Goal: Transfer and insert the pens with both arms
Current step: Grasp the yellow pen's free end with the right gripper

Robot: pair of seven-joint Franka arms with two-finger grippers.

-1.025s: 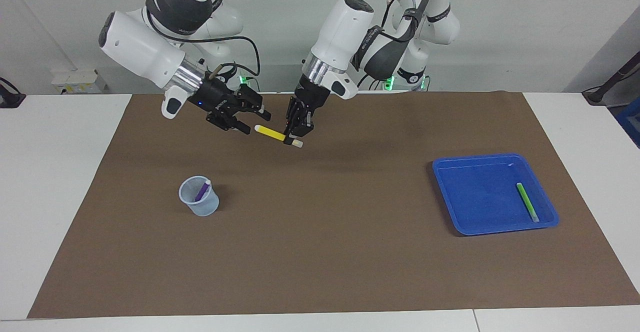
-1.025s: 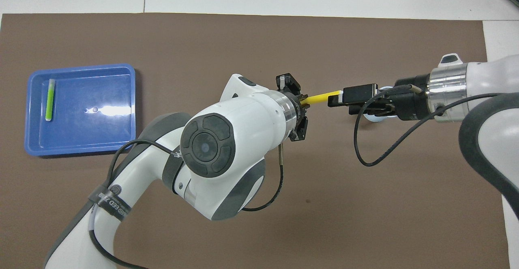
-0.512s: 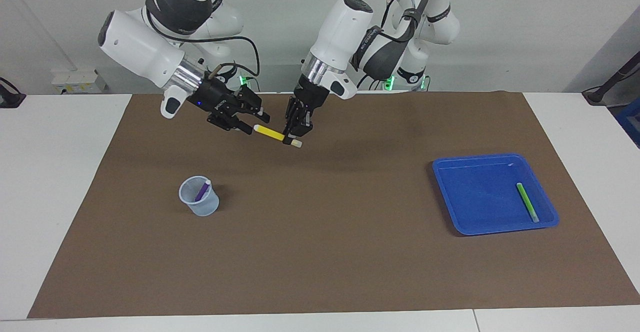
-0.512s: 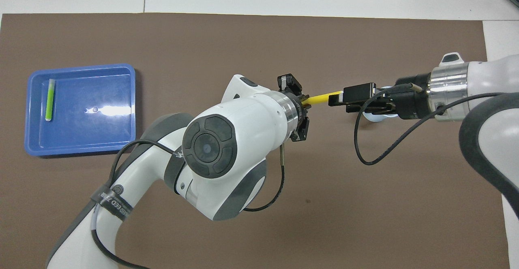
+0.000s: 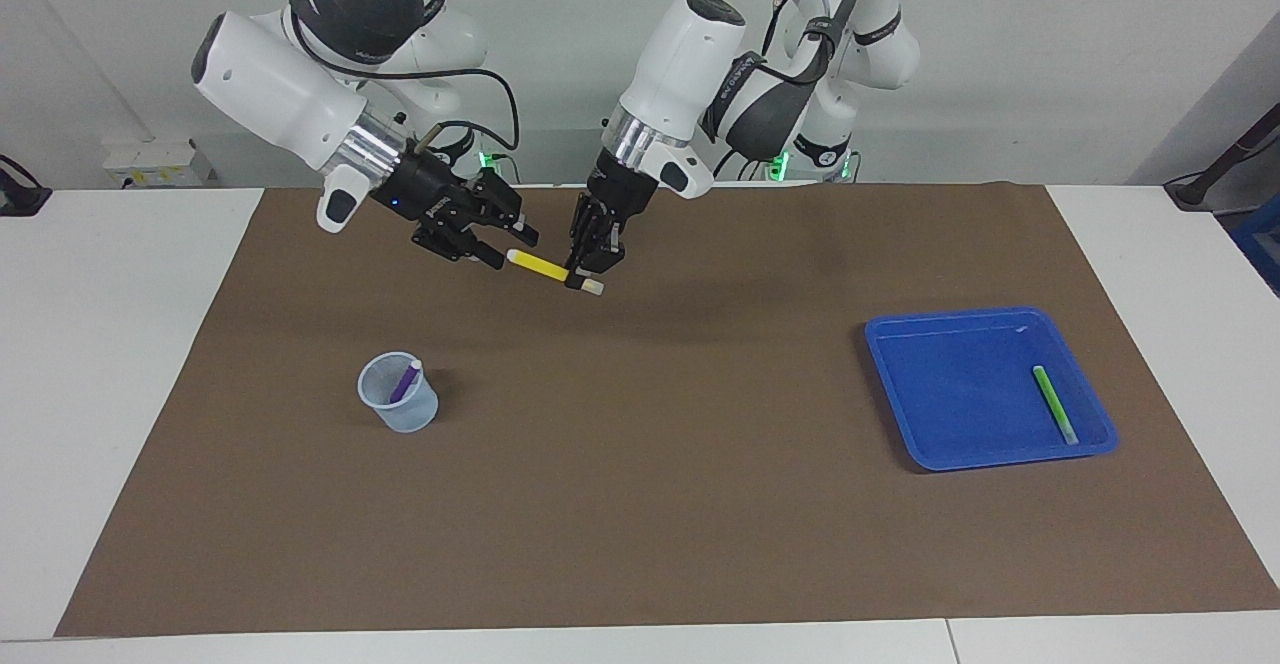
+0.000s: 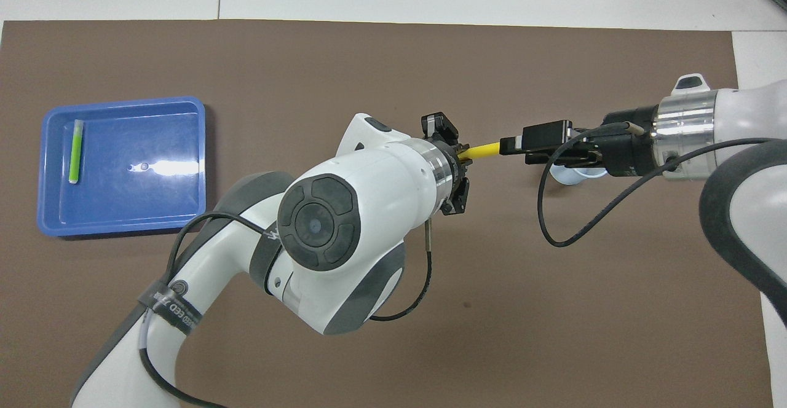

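Note:
A yellow pen (image 5: 540,266) (image 6: 482,149) hangs in the air over the brown mat, near the robots' edge. My left gripper (image 5: 585,279) is shut on it close to its pale cap end. My right gripper (image 5: 508,247) (image 6: 509,145) is level with the pen's other end, its fingers standing apart on either side of the tip. A purple pen (image 5: 404,382) stands in a clear cup (image 5: 398,416) at the right arm's end. A green pen (image 5: 1054,404) (image 6: 75,151) lies in a blue tray (image 5: 940,384) (image 6: 123,211) at the left arm's end.
The brown mat (image 5: 650,504) covers most of the white table. In the overhead view the cup (image 6: 569,176) is mostly hidden under my right gripper and its cable. The left arm's big white link covers the mat's middle there.
My right gripper's fingers have drawn closer together around the yellow pen's tip, and its wrist has shifted slightly. The left gripper and the pen have stayed where they were.

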